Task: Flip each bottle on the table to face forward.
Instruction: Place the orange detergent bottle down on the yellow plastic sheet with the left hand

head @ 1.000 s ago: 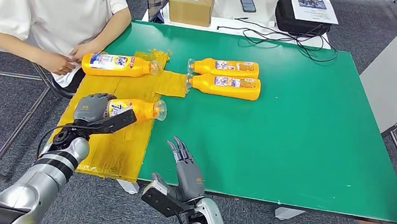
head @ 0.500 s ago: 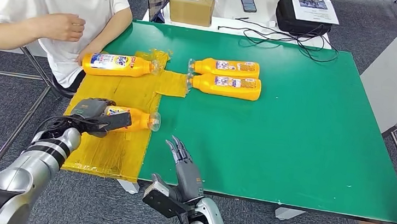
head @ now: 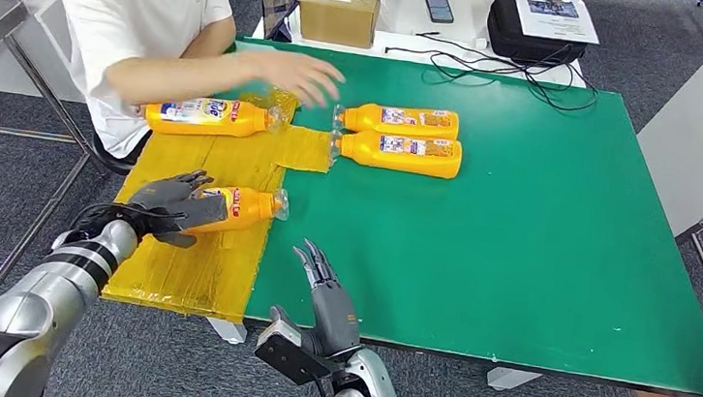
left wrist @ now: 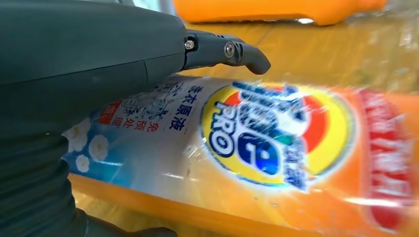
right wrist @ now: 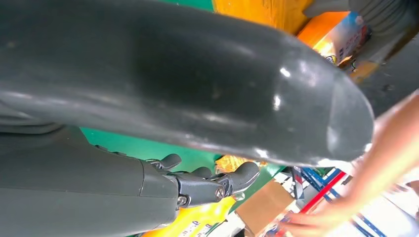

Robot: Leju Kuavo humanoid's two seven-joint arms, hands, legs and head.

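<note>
four orange bottles lie on their sides on the green table (head: 539,226). the nearest bottle (head: 242,206) rests on the yellow sheet (head: 200,267) by the table's left edge, its front label up, with the left hand (head: 164,204) spread around its base, fingers loose on it rather than clamped. the right hand (head: 326,298) hovers at the near edge, fingers apart, holding nothing. a second bottle (head: 205,115) lies near the far left corner; a pair (head: 402,137) lies mid-table toward the far edge. a person's hand (head: 303,75) reaches over them.
</note>
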